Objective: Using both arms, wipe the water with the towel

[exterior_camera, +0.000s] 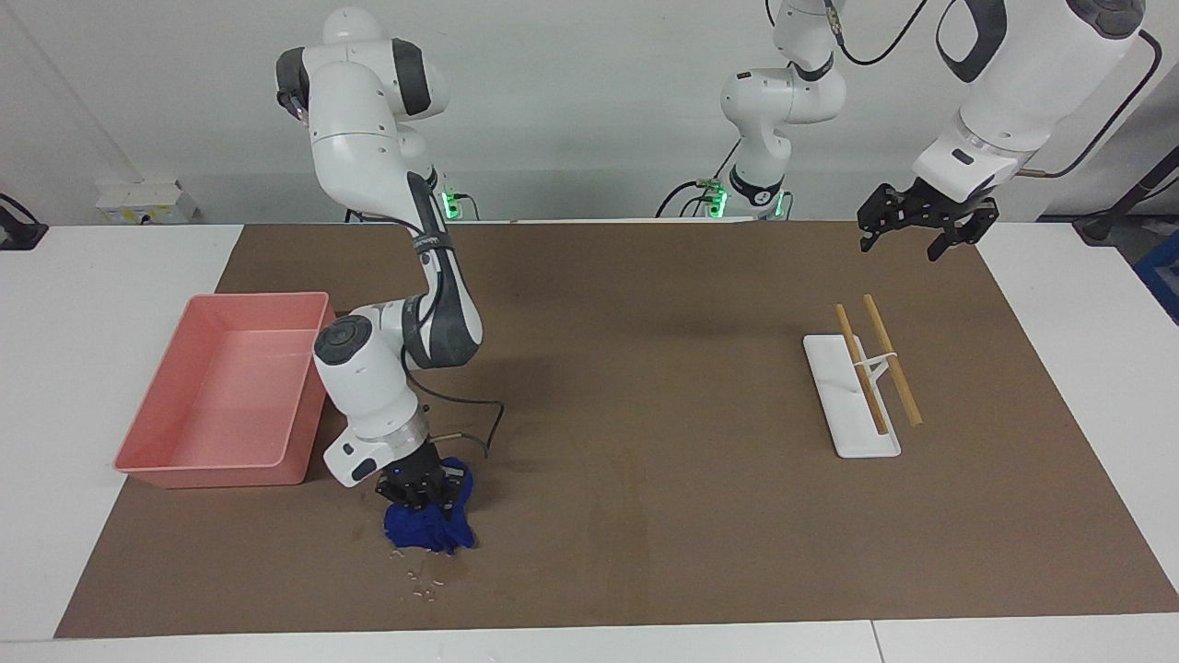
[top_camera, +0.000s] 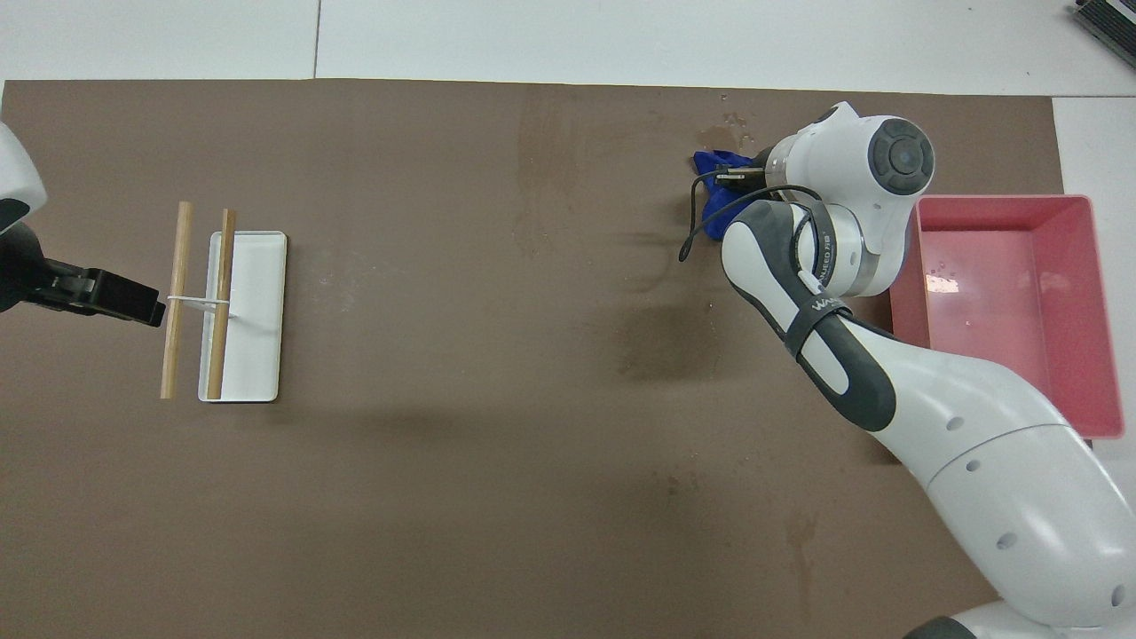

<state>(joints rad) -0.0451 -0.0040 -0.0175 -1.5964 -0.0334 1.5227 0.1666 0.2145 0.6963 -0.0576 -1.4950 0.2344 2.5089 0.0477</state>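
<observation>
The crumpled blue towel lies on the brown mat, pressed down by my right gripper, which is shut on it from above. The water shows as small shiny droplets on the mat just past the towel, farther from the robots; the towel's edge reaches the closest drops. My left gripper hangs open and empty in the air over the mat's edge at the left arm's end, where that arm waits.
A pink tray stands beside the right arm's wrist, toward the right arm's end. A white tray with two wooden sticks across it lies below the left gripper. Faint dry stains mark the mat's middle.
</observation>
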